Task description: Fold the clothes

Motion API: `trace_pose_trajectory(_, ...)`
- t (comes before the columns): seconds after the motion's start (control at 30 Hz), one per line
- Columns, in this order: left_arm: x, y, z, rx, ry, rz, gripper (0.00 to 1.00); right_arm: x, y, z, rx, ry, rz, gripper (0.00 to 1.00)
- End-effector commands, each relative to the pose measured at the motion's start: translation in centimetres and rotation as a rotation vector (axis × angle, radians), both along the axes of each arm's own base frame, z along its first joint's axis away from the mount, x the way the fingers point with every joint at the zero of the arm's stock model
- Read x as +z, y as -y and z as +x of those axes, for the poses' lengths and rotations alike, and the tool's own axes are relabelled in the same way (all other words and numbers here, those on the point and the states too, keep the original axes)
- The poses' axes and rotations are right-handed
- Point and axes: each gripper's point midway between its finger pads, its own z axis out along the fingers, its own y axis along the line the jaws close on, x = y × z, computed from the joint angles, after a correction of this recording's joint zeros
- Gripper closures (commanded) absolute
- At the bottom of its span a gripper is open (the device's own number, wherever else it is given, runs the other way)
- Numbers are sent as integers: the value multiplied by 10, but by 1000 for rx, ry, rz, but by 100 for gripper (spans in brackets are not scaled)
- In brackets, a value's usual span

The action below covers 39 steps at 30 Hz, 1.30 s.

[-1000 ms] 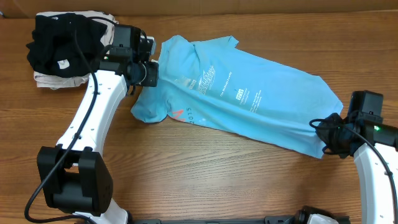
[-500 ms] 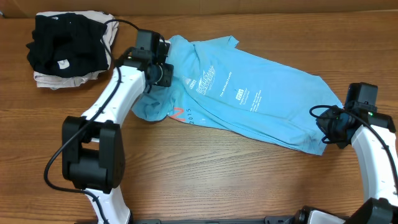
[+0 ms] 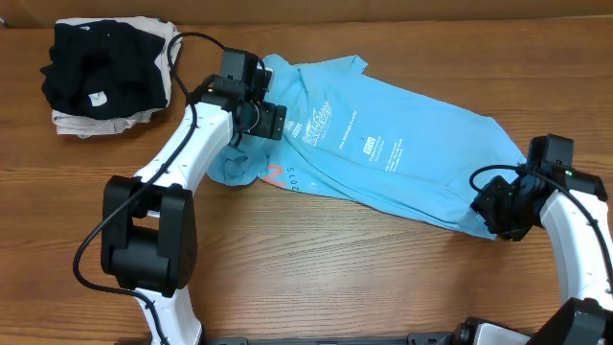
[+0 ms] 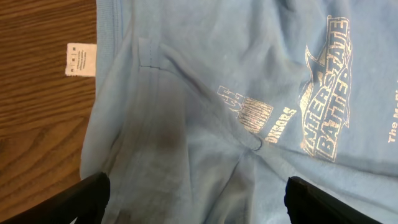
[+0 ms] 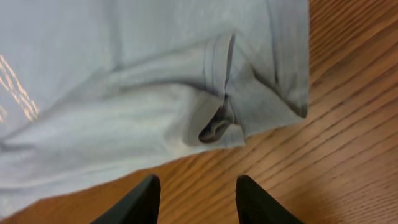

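overhead / shirt: light blue T-shirt (image 3: 383,153) spread print-up, slanting from near the far edge at centre-left down toward the right edge.
overhead / left gripper (image 3: 271,120): over the shirt's left end, just beside the white print.
overhead / right gripper (image 3: 496,209): at the shirt's near-right corner.
overhead / free room: bare table (image 3: 335,278) along the whole near edge, between the two arms.
overhead / obstacles: black garment (image 3: 96,62) piled on a beige folded garment (image 3: 72,123) in the far-left corner, well apart from the shirt.
left wrist / left fingers (image 4: 87,198): wide apart, nothing between them, shirt fabric below.
left wrist / edge: ribbed shirt edge runs down the left side; white tag (image 4: 81,59) just outside it on bare wood.
right wrist / right fingers (image 5: 134,200): parted, holding nothing, over bare wood just off the hem.
right wrist / edge: hem corner rumpled, a small curl tucked under.
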Motion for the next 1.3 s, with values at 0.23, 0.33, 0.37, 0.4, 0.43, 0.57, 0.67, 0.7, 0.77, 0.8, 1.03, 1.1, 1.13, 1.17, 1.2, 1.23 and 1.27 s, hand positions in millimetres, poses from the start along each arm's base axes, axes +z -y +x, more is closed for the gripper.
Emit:
trace_pose_trajectory(0.23, -4, -1, -1, 0, -9, 1, 11, -31, -10, -14, 88, -4, 28, 61)
trace_pose_trajectory(0.33, -4, -1, -1, 1, -10, 3, 11, -36, -1, -12, 67, 4, -27, 64)
trace_pose_trajectory(0.37, -4, -1, -1, 1, -10, 3, 11, -38, 4, -12, 53, -1, -50, 65)
trace_pose_trajectory(0.4, -4, -1, -1, 0, -9, 3, 11, -38, 8, -12, 45, -6, -74, 65)
trace_pose_trajectory(0.43, -4, -1, -1, 1, -10, 3, 11, -39, 11, -12, 44, -8, -90, 65)
trace_pose_trajectory(0.57, -4, -4, 0, 8, -6, 17, 11, -42, 15, -13, 42, -21, -109, 65)
trace_pose_trajectory(0.67, -4, -6, 1, 14, -3, 29, 11, -46, 15, -11, 42, -30, -107, 65)
trace_pose_trajectory(0.7, -4, -6, 1, 14, -3, 29, 11, -48, 15, -11, 42, -35, -105, 65)
trace_pose_trajectory(0.77, -4, -7, 1, 15, -3, 32, 11, -53, 14, -11, 45, -49, -90, 66)
trace_pose_trajectory(0.8, -4, -7, 1, 16, -2, 34, 11, -56, 12, -11, 46, -57, -78, 66)
trace_pose_trajectory(1.03, -4, -10, 1, 23, 0, 47, 10, -64, 9, -8, 48, -62, -54, 65)
trace_pose_trajectory(1.1, -4, -10, 1, 23, 0, 47, 10, -64, 8, -6, 49, -54, -47, 66)
trace_pose_trajectory(1.13, -4, -10, 1, 23, 0, 47, 10, -64, 8, -6, 49, -51, -45, 66)
trace_pose_trajectory(1.17, -4, -9, 1, 23, 1, 47, 10, -64, 8, -6, 50, -50, -44, 67)
trace_pose_trajectory(1.2, -4, -9, 1, 23, 1, 47, 10, -64, 8, -5, 49, -48, -46, 69)
trace_pose_trajectory(1.23, -4, -10, 1, 23, 0, 47, 9, -64, 8, -5, 49, -46, -46, 71)
trace_pose_trajectory(1.27, -4, -9, 1, 23, 1, 47, 10, -64, 8, -4, 49, -45, -46, 73)
